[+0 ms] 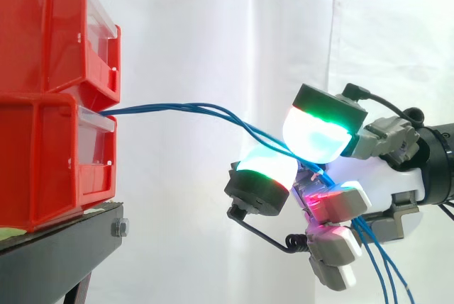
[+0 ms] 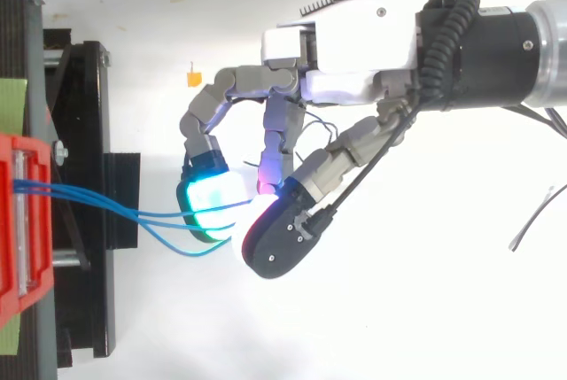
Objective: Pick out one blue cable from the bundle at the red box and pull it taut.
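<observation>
A bundle of thin blue cables (image 1: 184,108) leaves the front of the lower red bin (image 1: 42,162) and runs right, dipping slightly, into my hand (image 1: 397,176). My fingers are curled, and two glowing fingertips (image 1: 319,134) pinch the cables between them. Past the pinch, loose blue ends (image 1: 376,261) hang below the palm. From above, the cables (image 2: 106,203) spread from the bin (image 2: 18,221) to the hand (image 2: 354,43). One strand (image 2: 177,249) sags in a loop below the others. I cannot tell how many strands sit inside the pinch.
A second red bin (image 1: 50,27) is stacked on the lower one, both on the black stand (image 1: 64,254). A white curtain hangs behind. A small orange mark (image 2: 192,73) and a thin grey strip (image 2: 536,216) lie on the white floor.
</observation>
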